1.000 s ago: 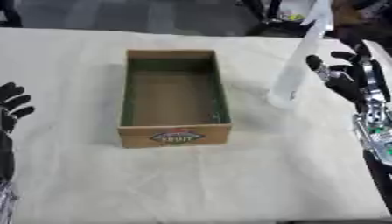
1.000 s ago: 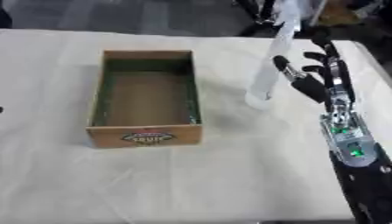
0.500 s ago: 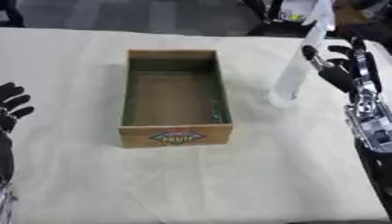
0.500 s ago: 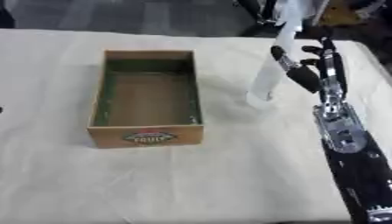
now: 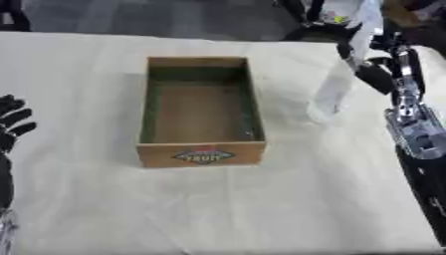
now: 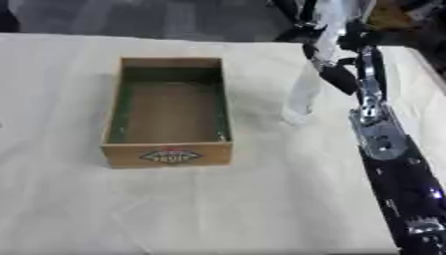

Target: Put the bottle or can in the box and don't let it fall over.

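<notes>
Views: the left eye view alone shows the left hand [image 5: 12, 124], at the picture's left edge over the table [image 5: 261, 209], fingers spread and relaxed, holding nothing. The right eye view does not include it, but shows more of the right forearm running down the right side.

Right hand [image 6: 344, 64]: raised at the far right of the table, beside the bottle's upper half. Its dark fingers [image 5: 373, 75] appear to curl around the bottle from the right, though blur leaves actual contact uncertain.

Bottle [image 5: 335, 87]: clear, tall, standing on the table with its top leaning toward the far right. It is to the right of the box, apart from it, and outside it.

Box [image 5: 202, 112]: wooden, open-topped, green inner walls, a label on its near face; nothing visible inside.
</notes>
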`<state>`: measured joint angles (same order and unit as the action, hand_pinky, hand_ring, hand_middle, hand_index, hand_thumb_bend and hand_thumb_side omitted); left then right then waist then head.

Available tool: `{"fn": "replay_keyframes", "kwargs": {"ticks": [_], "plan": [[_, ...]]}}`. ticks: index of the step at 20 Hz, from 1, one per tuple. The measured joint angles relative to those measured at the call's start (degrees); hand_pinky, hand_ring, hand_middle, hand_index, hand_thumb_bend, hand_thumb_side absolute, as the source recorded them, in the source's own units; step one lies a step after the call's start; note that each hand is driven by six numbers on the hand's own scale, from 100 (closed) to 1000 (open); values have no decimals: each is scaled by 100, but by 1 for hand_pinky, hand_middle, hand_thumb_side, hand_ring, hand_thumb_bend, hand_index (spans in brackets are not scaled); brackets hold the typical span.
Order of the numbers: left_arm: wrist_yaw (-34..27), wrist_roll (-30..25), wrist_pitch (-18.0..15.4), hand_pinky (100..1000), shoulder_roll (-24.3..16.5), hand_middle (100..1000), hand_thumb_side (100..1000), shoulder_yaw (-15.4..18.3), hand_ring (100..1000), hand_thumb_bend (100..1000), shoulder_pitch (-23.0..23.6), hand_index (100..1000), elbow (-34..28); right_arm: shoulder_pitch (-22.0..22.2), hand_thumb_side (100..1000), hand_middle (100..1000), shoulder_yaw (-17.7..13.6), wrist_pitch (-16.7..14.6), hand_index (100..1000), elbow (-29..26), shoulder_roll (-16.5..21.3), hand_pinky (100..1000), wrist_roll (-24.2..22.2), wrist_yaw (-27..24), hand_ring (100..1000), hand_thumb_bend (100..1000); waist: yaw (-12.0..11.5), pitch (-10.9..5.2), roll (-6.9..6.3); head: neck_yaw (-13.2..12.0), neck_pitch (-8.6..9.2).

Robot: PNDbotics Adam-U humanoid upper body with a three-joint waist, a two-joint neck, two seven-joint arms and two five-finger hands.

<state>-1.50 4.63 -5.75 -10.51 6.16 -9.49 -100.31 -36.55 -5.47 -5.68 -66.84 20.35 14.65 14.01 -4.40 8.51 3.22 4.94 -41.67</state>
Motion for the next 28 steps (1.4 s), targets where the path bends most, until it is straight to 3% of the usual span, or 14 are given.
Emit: {"fn": "replay_keyframes", "kwargs": {"ticks": [28], "plan": [[2,-30,0,753,0,726,840,-36,776,308,-56,816,-6,-724,503,889,-293,-89,1000,775,154,681,149,85,808,591,-73,65,-15,81,3]]}}
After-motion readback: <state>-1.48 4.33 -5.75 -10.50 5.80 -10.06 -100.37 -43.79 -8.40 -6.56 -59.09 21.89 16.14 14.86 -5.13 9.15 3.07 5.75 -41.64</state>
